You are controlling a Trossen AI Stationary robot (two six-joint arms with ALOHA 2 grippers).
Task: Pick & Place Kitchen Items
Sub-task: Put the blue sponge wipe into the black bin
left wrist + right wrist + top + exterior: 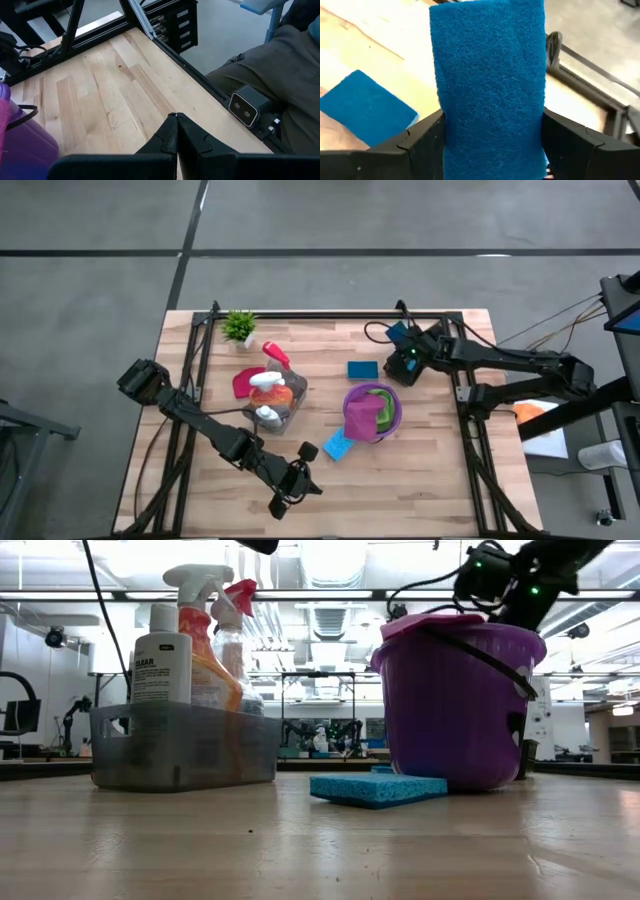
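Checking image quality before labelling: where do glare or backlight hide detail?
Low view: bright ceiling lights behind the purple bucket and spray bottle leave them backlit; high view: evenly lit; right wrist view: the held blue sponge fills the frame, the tabletop behind it washed out pale.

Bucket (455,705) hides most of far sponge (381,769), held sponge (487,85) cut off top/btm, bucket contents prob. cloths

Two dark jointed arms, black cables, green lights by right pincer (398,332), matte black fingers (167,137)
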